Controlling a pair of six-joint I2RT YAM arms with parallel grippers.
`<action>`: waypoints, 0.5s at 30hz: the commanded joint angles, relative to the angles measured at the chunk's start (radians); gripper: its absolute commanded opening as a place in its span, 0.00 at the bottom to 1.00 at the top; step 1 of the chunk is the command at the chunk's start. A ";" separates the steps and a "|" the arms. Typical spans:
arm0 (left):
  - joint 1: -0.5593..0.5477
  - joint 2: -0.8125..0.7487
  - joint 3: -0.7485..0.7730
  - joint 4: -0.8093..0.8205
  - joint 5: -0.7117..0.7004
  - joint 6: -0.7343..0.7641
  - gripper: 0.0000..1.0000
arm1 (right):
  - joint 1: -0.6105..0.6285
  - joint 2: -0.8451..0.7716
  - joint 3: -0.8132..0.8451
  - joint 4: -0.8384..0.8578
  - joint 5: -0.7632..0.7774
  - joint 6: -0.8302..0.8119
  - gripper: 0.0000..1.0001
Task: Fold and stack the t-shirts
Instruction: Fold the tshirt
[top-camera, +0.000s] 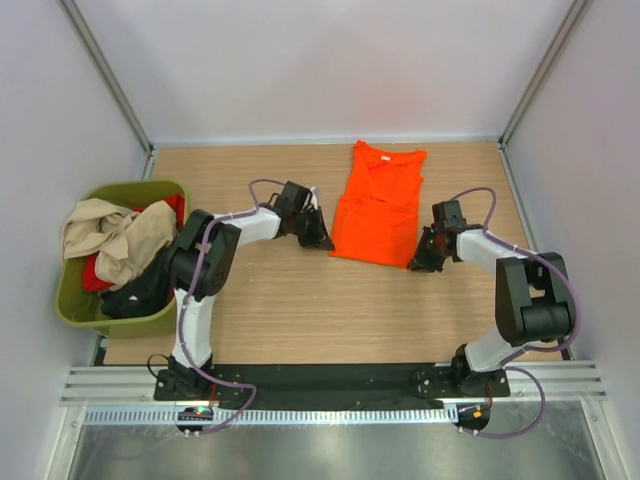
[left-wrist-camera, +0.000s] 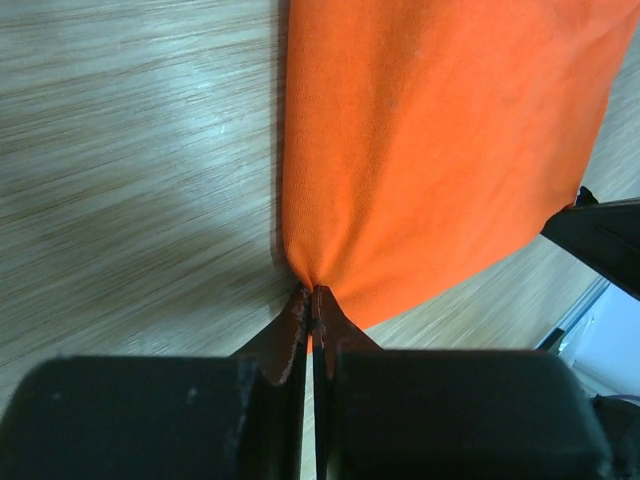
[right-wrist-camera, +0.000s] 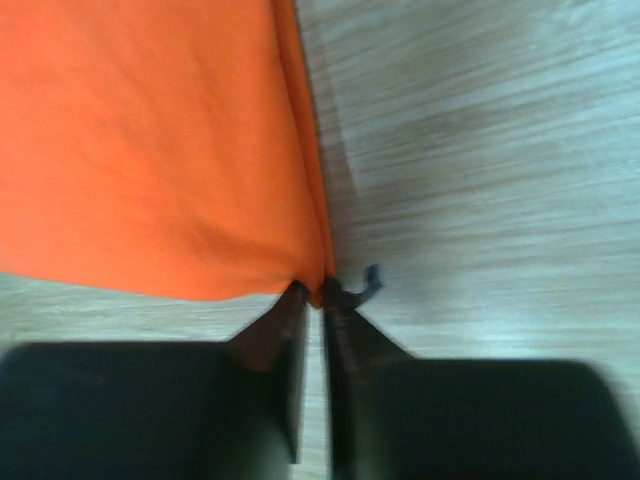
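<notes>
The bright orange t-shirt (top-camera: 377, 205) lies on the wooden table, neck toward the back, sides folded in to a narrow strip. My left gripper (top-camera: 322, 239) is shut on its near left corner; the left wrist view shows the cloth (left-wrist-camera: 430, 150) pinched at the gripper's tip (left-wrist-camera: 310, 292). My right gripper (top-camera: 418, 262) is closing on the near right corner; the right wrist view shows the cloth (right-wrist-camera: 150, 150) between the tips (right-wrist-camera: 315, 293). Beige, red and black shirts (top-camera: 115, 245) are heaped in the tub.
The olive-green plastic tub (top-camera: 70, 310) stands at the table's left edge, beside the left arm. Grey walls close the table at the back and both sides. A black rail (top-camera: 320, 378) runs along the near edge.
</notes>
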 joint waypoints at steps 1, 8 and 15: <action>-0.010 -0.001 -0.026 -0.007 -0.012 -0.020 0.00 | 0.005 0.001 -0.028 0.029 0.001 -0.023 0.09; -0.019 -0.132 -0.152 -0.057 -0.082 -0.078 0.00 | 0.005 -0.171 -0.105 -0.155 -0.013 -0.036 0.01; -0.083 -0.272 -0.328 -0.063 -0.125 -0.124 0.00 | 0.103 -0.275 -0.206 -0.210 -0.044 0.166 0.29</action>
